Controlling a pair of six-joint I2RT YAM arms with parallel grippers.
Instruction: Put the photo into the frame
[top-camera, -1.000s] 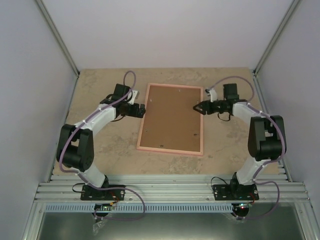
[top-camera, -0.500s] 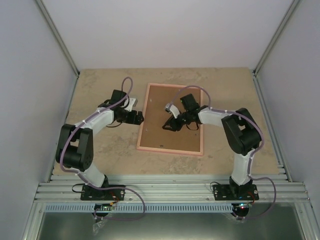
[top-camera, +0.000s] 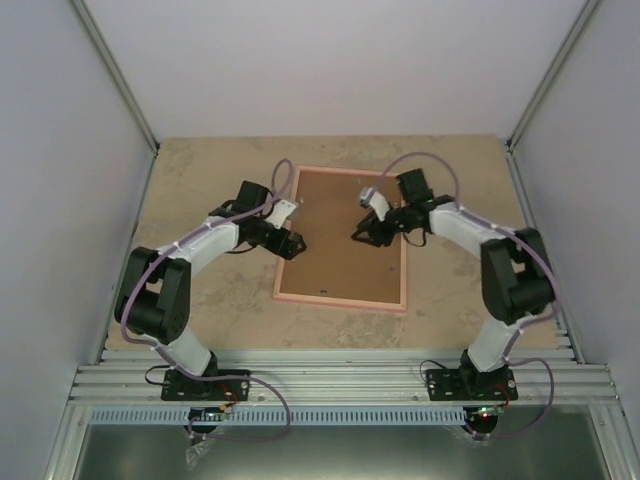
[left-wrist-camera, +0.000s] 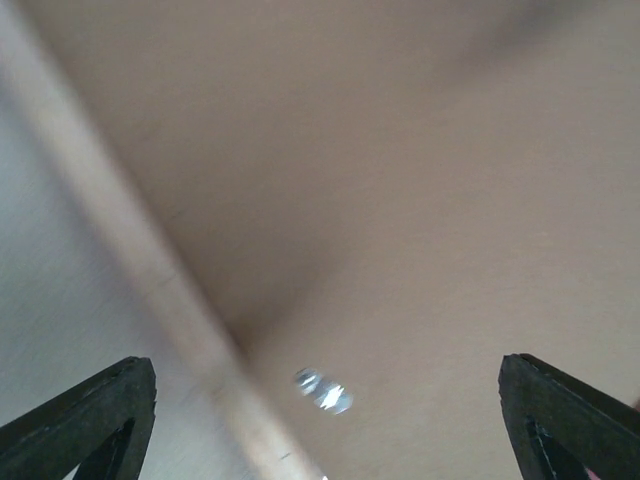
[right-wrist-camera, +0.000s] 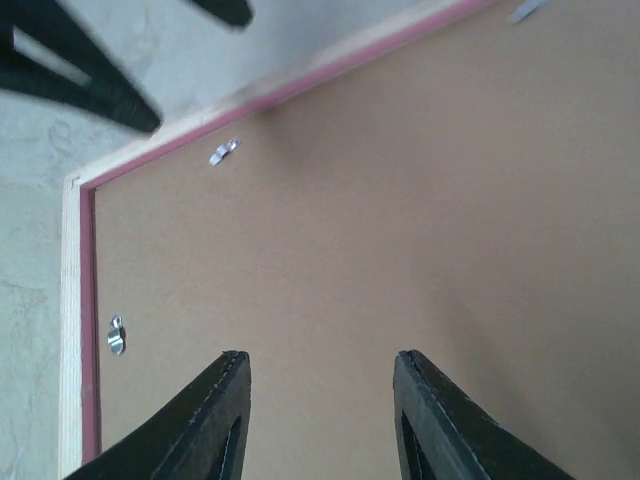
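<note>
Thin pink rectangular picture frame (top-camera: 340, 300) lies back-up in the middle of the beige stone-look table (top-camera: 200, 180); photo not visible anywhere.
Looks light but rigid. The plain brown backing board (top-camera: 340, 255) is flat and slick, so I'd go for the small metal tabs (right-wrist-camera: 224, 151) or an edge. Left gripper (top-camera: 290, 245) hovers over the frame's left edge, jaws wide, empty; right gripper (top-camera: 362, 236) hovers over the board, half-spread, empty.

from here i read the frame (right-wrist-camera: 300, 86) as pink-painted wood with a pale bare outer edge, the backing board (right-wrist-camera: 420, 240) as smooth matt brown fibreboard, its small tabs (right-wrist-camera: 224, 151) as shiny metal, the table (top-camera: 190, 190) as mottled matt stone-look, and the fingers (right-wrist-camera: 225, 420) of the right gripper (right-wrist-camera: 320, 356) as matt black plastic.
</note>
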